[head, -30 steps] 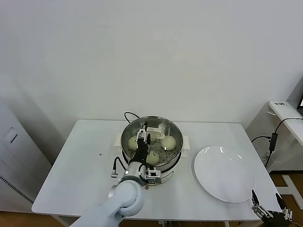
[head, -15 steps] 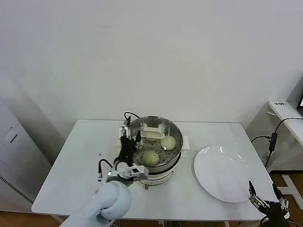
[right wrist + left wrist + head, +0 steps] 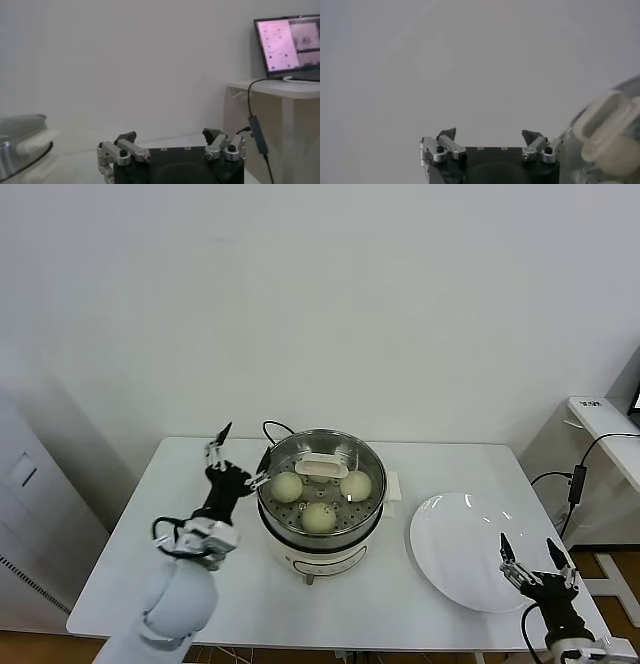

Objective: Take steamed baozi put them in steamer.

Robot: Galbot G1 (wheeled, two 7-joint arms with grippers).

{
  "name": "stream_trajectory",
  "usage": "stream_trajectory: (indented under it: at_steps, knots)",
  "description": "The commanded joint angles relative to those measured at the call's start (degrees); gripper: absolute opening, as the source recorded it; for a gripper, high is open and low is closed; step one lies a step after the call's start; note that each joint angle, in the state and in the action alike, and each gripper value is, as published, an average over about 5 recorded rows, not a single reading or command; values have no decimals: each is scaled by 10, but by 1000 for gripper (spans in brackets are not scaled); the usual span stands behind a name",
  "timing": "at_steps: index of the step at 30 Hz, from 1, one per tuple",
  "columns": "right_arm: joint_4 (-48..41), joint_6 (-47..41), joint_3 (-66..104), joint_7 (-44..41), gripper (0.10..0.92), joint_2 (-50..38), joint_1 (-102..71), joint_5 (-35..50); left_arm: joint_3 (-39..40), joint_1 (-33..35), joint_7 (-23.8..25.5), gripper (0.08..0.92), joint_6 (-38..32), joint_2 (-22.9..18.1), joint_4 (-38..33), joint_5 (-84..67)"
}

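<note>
While perforations up, steamer (image 3: pixel 322 494) upright.

A plain white wall (image 3: pixel 320 304) rises behind the white table (image 3: pixel 150 544).

Steamer (image 3: pixel 321 484): on table (image 3: pixel 200 584), four steamed baozi (image 3: pixel 318 516) inside | Left claw (image 3: pixel 232 454): open, empty, raised beside steamer | Right claw (image 3: pixel 534 559): open, empty, near white plate (image 3: pixel 470 549) edge

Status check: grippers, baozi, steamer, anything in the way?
Left gripper open, empty, beside steamer. Right gripper open, empty, over plate edge. Four baozi visible in steamer. Nothing blocking.
</note>
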Motion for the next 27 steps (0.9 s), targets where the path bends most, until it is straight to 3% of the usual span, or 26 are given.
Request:
stream_trajectory:
  at_steps: [1, 27]
  knots:
    - [16, -26, -34, 16, 823, -1, 18, 3, -204, 151, 74, 823, -197, -53, 29, -192]
    - [8, -3, -59, -34, 823, 23, 7, -51, -234, 221, 116, 823, -224, -85, 35, -246]
